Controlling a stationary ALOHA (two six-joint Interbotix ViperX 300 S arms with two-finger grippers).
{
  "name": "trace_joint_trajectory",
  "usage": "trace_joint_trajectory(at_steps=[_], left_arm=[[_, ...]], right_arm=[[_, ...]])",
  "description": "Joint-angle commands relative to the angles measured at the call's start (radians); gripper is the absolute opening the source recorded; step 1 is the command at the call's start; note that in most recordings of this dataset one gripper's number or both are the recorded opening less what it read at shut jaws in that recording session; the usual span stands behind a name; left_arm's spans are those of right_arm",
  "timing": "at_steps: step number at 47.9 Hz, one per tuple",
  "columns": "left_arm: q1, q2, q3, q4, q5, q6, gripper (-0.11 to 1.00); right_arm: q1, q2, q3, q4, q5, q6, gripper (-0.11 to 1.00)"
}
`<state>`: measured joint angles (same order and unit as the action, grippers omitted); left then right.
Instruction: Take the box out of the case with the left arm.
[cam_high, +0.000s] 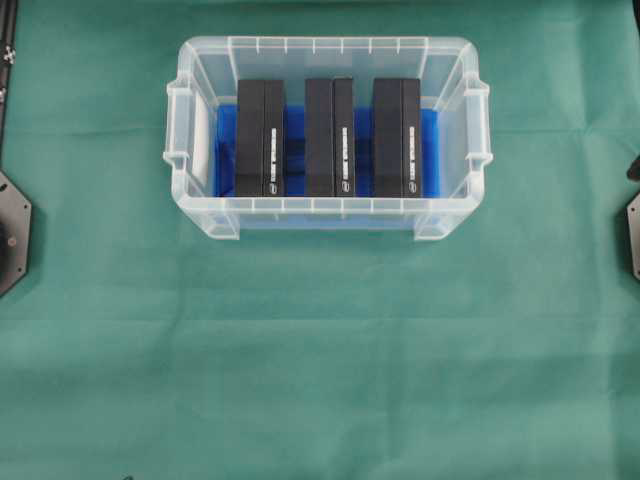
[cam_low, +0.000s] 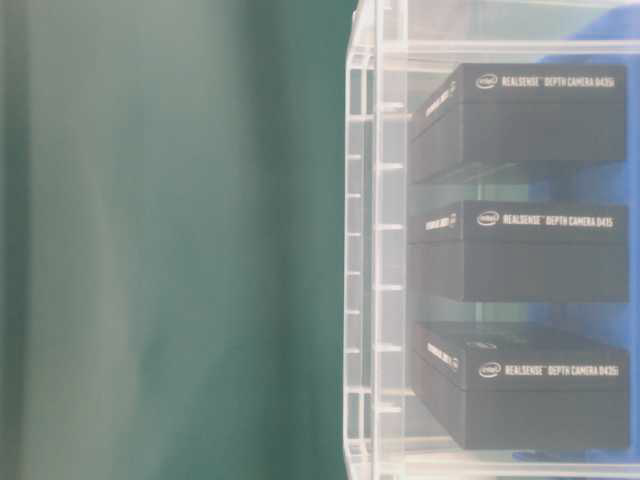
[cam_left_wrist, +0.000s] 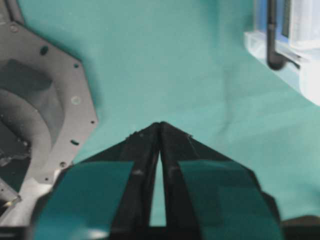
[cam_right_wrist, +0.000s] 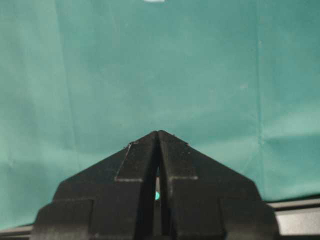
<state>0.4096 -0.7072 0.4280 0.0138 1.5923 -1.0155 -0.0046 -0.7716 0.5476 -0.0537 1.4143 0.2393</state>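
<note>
The case (cam_high: 328, 215) sits near the far edge of the green cloth (cam_high: 320, 360), long axis parallel to that edge. Three black boxes (cam_high: 329, 137) stand inside, long axes crosswise. The left gripper (cam_left_wrist: 160, 125) appears nearly closed, holding nothing; the right gripper (cam_right_wrist: 158, 133) likewise, fingertips together.

Green cloth (cam_high: 320, 360) is covering the whole table under me, lying slightly creased, lighting falling even across it.

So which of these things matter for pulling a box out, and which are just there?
For the job:
- clear case
- three black RealSense boxes: left, middle, right
- left gripper, fingertips together over bare cloth

Just there:
- green cloth
- right gripper
- arm base plate
</note>
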Motion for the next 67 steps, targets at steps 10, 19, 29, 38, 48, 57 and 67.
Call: trace_joint_trajectory(at_steps=[10, 19, 29, 38, 48, 57, 67], left_arm=[[-0.035, -0.009, 0.012, -0.002, -0.055, -0.006, 0.59], [-0.032, 0.002, 0.014, -0.002, -0.015, -0.023, 0.98], [-0.031, 0.014, 0.014, 0.003, -0.002, -0.031, 0.97], [-0.031, 0.014, 0.014, 0.006, -0.003, -0.034, 0.97], [-0.031, 0.015, 0.014, 0.008, -0.003, -0.038, 0.97], [-0.031, 0.015, 0.012, 0.011, -0.003, -0.038, 0.97], [-0.031, 0.029, 0.008, 0.011, -0.003, -0.041, 0.97]], right_arm=[[-0.002, 0.005, -0.028, -0.005, 0.003, 0.002, 0.00], [-0.002, 0.005, -0.028, -0.006, 0.035, 0.002, 0.00], [-0.002, 0.005, -0.028, -0.006, 0.040, 0.003, 0.00], [-0.002, 0.005, -0.028, -0.009, 0.040, 0.002, 0.00], [-0.002, 0.005, -0.026, -0.017, 0.040, 0.002, 0.00], [-0.002, 0.005, -0.028, -0.020, 0.040, 0.002, 0.00], [-0.002, 0.006, -0.028, -0.025, 0.040, 0.002, 0.00]])
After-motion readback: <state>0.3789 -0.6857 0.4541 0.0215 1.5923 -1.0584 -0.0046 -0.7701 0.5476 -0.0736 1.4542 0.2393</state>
